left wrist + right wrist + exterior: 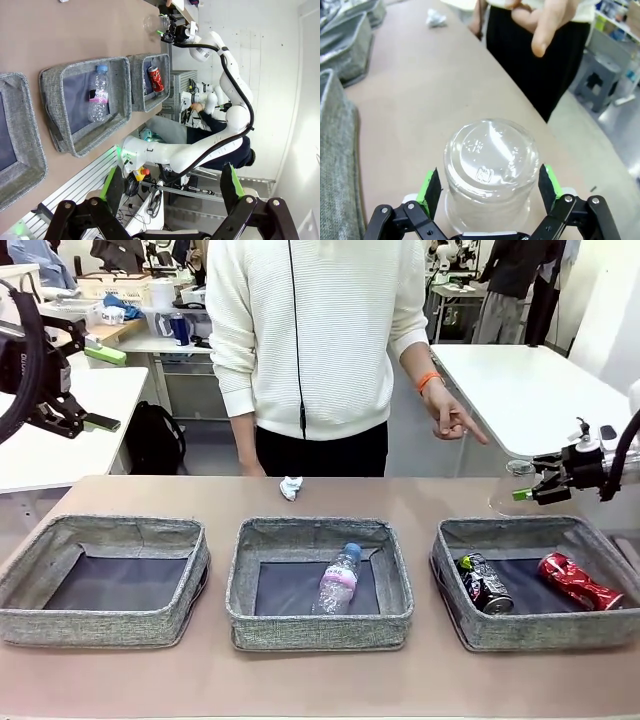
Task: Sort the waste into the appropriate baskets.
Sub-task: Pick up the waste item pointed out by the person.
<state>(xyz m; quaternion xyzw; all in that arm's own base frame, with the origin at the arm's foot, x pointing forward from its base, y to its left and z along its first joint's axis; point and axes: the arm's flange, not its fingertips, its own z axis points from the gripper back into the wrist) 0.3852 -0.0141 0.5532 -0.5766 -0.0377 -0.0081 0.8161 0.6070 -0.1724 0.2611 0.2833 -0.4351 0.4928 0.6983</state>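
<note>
Three grey woven baskets stand in a row: the left basket [100, 625] has nothing in it. The middle basket [320, 625] holds a clear bottle [338, 580] with a pink label. A dark can [484, 583] and a red crushed can [580, 580] lie in the right basket [540, 630]. A white paper wad [291, 487] lies at the table's far edge. A clear plastic cup [490, 170] stands upside down at the far right, between the open fingers of my right gripper [488, 185]. My left gripper [171, 182] hangs open and holds nothing, high at the left [95, 423].
A person in a white sweater stands at the far side, one hand [455, 420] pointing a finger down toward the cup. Bare tabletop [320, 690] runs in front of the baskets and between them and the far edge.
</note>
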